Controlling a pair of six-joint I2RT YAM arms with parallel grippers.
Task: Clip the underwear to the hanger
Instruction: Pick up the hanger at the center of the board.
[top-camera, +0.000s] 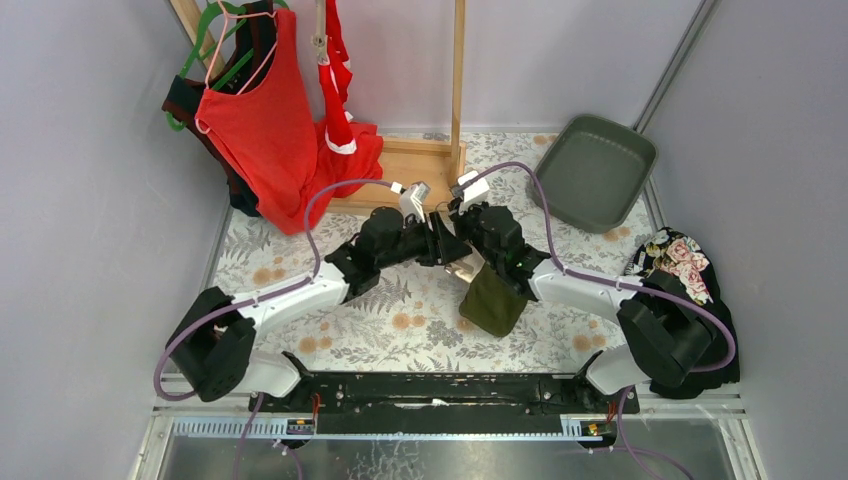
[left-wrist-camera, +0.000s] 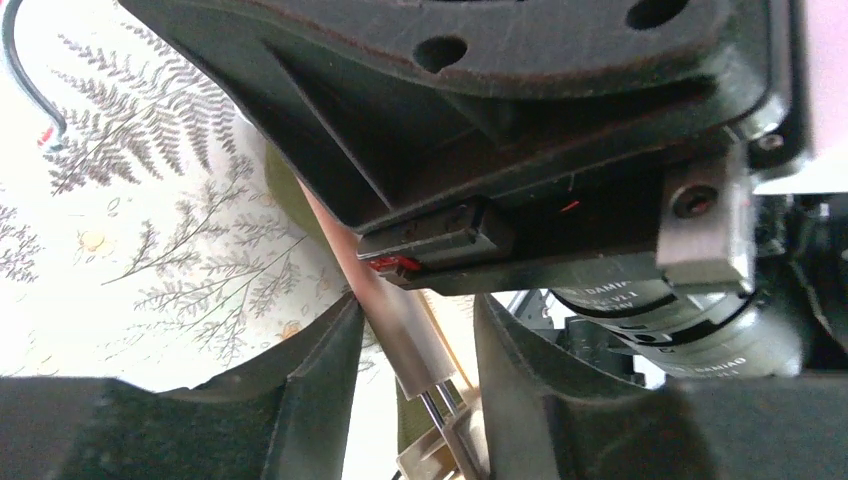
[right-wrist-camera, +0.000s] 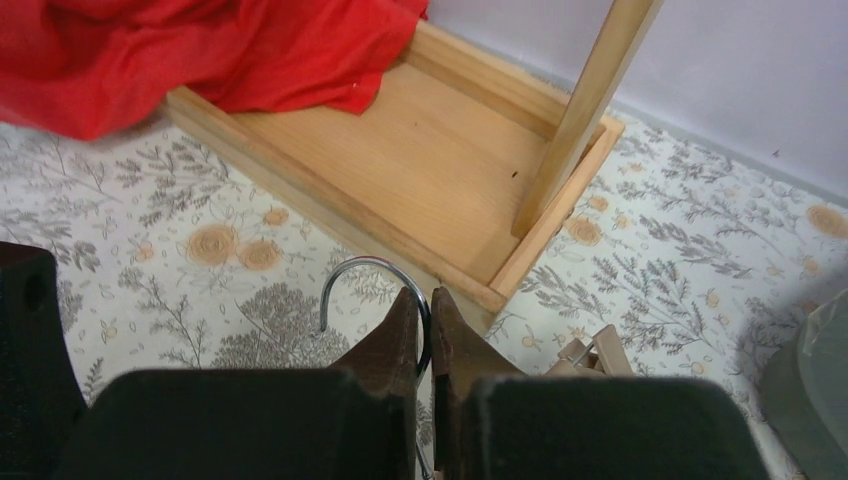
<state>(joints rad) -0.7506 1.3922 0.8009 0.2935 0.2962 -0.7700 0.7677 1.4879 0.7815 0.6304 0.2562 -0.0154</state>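
The dark olive underwear (top-camera: 492, 300) hangs from a wooden clip hanger held between the two grippers at mid-table. My right gripper (right-wrist-camera: 425, 295) is shut on the hanger's chrome hook (right-wrist-camera: 372, 266), which curls out to the left of its fingertips. One wooden clip (right-wrist-camera: 595, 352) of the hanger shows to the right. My left gripper (left-wrist-camera: 410, 350) is open. Its fingers (left-wrist-camera: 320, 370) stand apart on either side of a hanger clip (left-wrist-camera: 415, 335), with a strip of olive cloth (left-wrist-camera: 410, 425) below. The red underwear (top-camera: 338, 70) hangs up on the rack at the back.
A wooden rack base (right-wrist-camera: 400, 150) with an upright post (right-wrist-camera: 585, 100) stands just beyond the grippers. The red tank top (top-camera: 260, 120) hangs at the back left. A grey tray (top-camera: 595, 170) sits at the back right. A black floral cloth (top-camera: 680, 265) lies at the right edge.
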